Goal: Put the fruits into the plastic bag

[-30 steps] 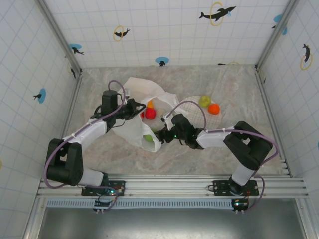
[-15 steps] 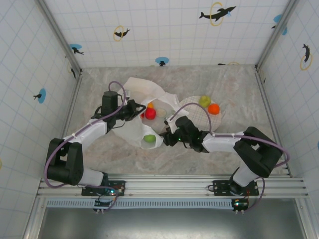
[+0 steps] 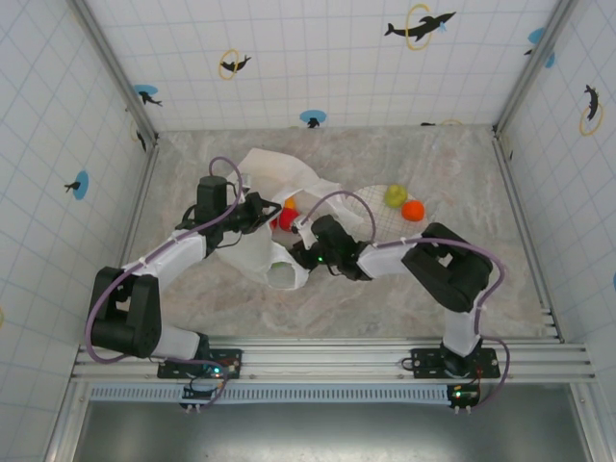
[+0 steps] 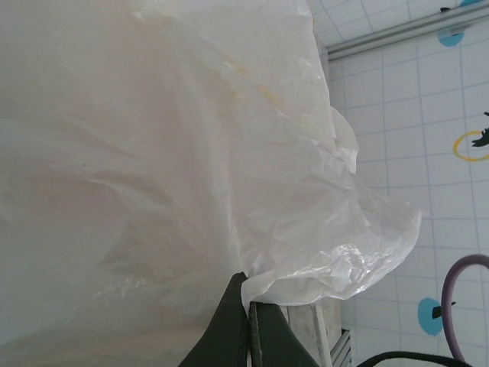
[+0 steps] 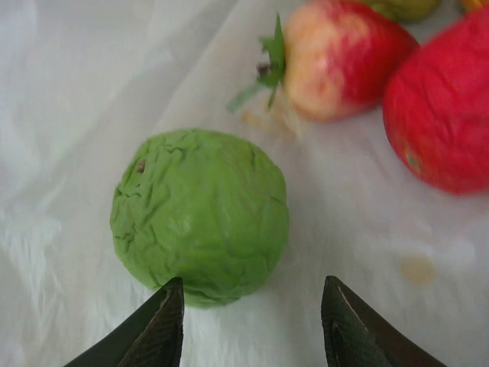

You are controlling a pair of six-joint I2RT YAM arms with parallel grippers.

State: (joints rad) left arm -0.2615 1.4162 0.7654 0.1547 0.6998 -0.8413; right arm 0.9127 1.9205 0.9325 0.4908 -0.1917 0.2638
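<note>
My right end effector (image 5: 252, 306) is spread, inside the mouth of the plastic bag (image 4: 191, 153). The green fruit (image 5: 200, 215) lies ungripped on the plastic just ahead of the fingertips, with a red fruit (image 5: 443, 115) farther ahead. My left end effector (image 4: 248, 297) is pressed together, pinching the bag's edge.

Procedure, as judged:
- Hold that pinch steady.
- Retract the right arm straight back, fingers spread, clear of the plastic.

Two fruits (image 3: 395, 195) lie on the plate (image 3: 380, 226) behind it.
</note>
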